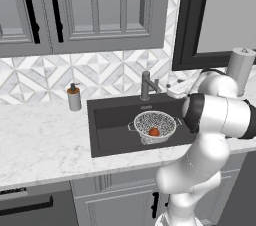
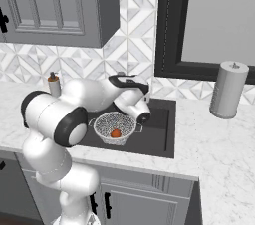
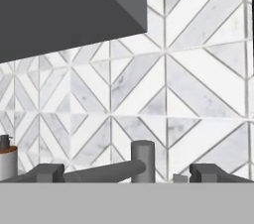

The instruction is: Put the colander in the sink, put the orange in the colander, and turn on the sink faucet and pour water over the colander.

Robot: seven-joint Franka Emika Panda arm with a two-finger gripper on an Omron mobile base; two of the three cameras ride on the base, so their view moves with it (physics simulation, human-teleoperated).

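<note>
The colander (image 1: 155, 125) (image 2: 115, 127), a silvery mesh bowl, sits upright in the dark sink (image 1: 112, 125) (image 2: 159, 132). The orange (image 1: 154, 132) (image 2: 115, 133) lies inside it. The sink faucet (image 1: 146, 85) stands at the sink's back edge. In the hand view its post (image 3: 143, 161) rises low in the middle, with the spout reaching left. My gripper (image 3: 128, 172) is open and holds nothing. It faces the backsplash with the faucet between its fingertips (image 3: 47, 172), a little way in front of them. In the left base view my gripper (image 1: 174, 89) hovers just right of the faucet.
A grey soap dispenser (image 1: 74, 97) (image 3: 6, 161) with a brown pump stands on the marble counter (image 1: 45, 140) left of the sink. A grey paper towel roll (image 2: 228, 89) stands at the right. Dark wall cabinets (image 1: 85, 5) hang above, and a window frame (image 2: 164, 25) is behind the sink.
</note>
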